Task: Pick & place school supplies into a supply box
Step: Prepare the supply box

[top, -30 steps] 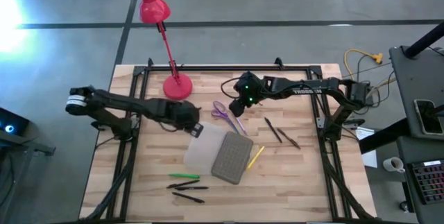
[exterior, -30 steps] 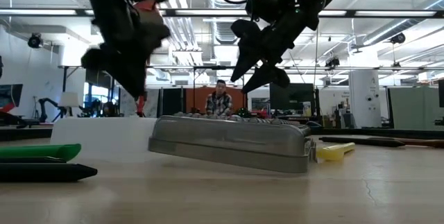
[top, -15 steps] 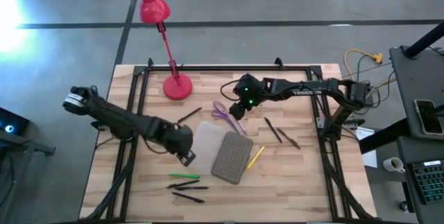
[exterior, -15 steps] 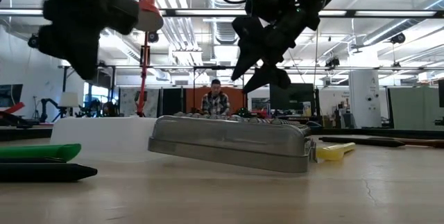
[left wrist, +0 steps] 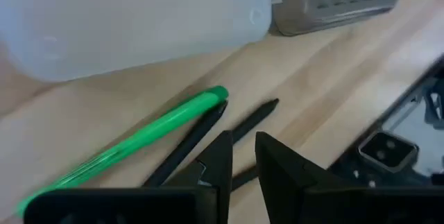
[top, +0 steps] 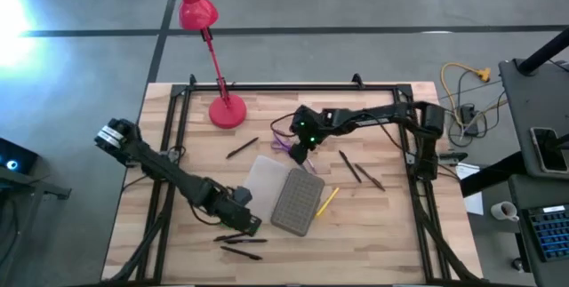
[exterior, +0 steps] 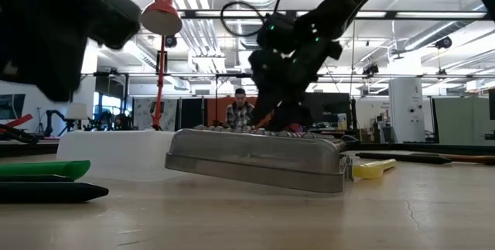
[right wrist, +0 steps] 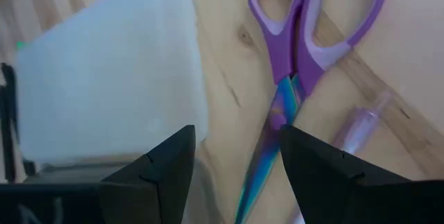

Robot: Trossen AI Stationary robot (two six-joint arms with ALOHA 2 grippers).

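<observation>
Scissors [right wrist: 298, 50] lie flat on the bench [top: 373, 234] just far of the supply box [top: 286, 196], so the right claw [right wrist: 236, 161] hangs right over them, open and empty, blades between its fingers. The left claw [left wrist: 243, 156] sits low by the green marker [left wrist: 139, 144] and black pens [left wrist: 208, 130], a little open, holding nothing.
</observation>
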